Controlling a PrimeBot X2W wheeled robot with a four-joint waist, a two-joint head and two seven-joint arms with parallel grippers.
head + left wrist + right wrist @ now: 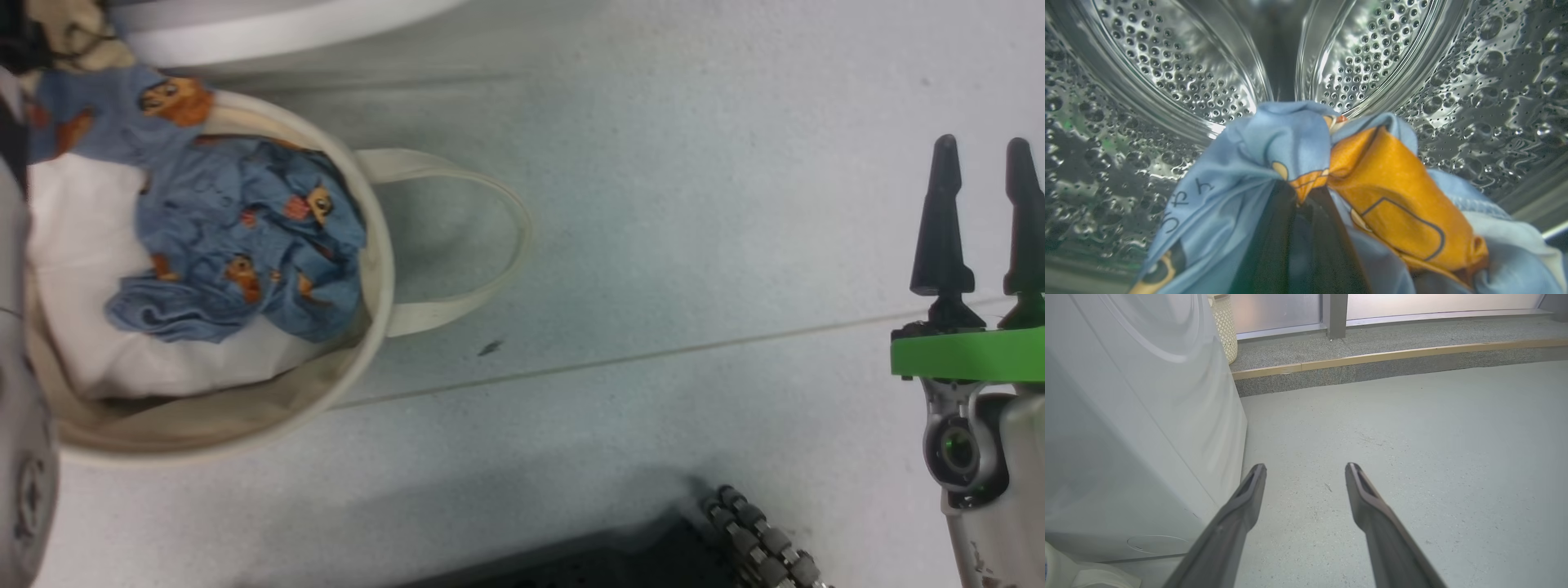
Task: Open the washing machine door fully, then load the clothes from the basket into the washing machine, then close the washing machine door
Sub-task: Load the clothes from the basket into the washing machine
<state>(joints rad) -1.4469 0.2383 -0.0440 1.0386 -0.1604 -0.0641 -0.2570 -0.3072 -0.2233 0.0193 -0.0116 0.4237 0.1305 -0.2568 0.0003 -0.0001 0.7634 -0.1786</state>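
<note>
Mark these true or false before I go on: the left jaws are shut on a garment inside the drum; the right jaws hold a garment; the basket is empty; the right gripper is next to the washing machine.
1. The left gripper has its jaws shut on a light blue garment inside the steel drum. True.
2. The right gripper holds a garment. False: its jaws are open and empty, over the bare floor.
3. The basket is empty. False: blue printed clothes lie in it on white padding.
4. The right gripper is next to the washing machine. True: the machine's white body stands close on the left of the right wrist view.
</note>
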